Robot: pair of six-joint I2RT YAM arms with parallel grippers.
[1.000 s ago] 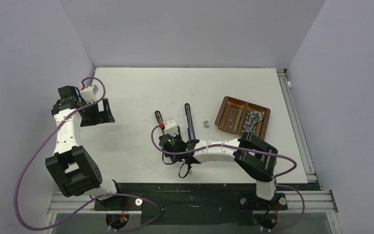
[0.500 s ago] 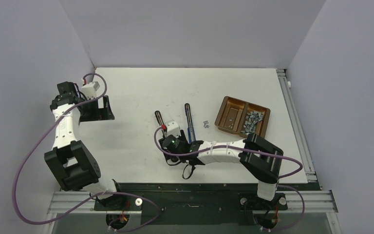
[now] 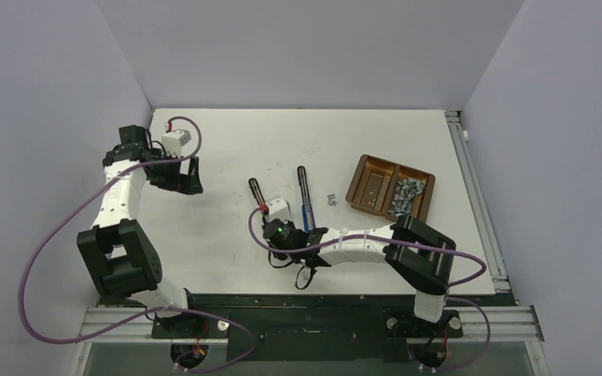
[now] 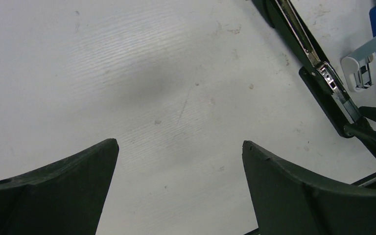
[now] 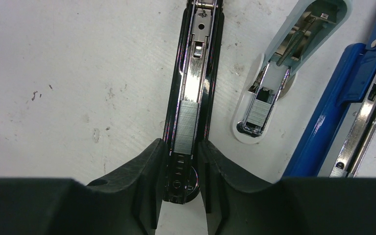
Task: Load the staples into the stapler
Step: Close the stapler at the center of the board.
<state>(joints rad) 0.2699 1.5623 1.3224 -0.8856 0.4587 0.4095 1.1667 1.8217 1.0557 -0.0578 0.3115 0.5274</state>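
Pinching the black stapler, the right gripper frames ridged silver staples (left gripper wide open, empty).

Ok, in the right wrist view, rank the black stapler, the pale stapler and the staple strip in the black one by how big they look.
1. black stapler, though it runs off the top edge.
2. pale stapler.
3. staple strip, clearly the smallest.

Staples heap in the right compartment of the brown tray, near staplers.
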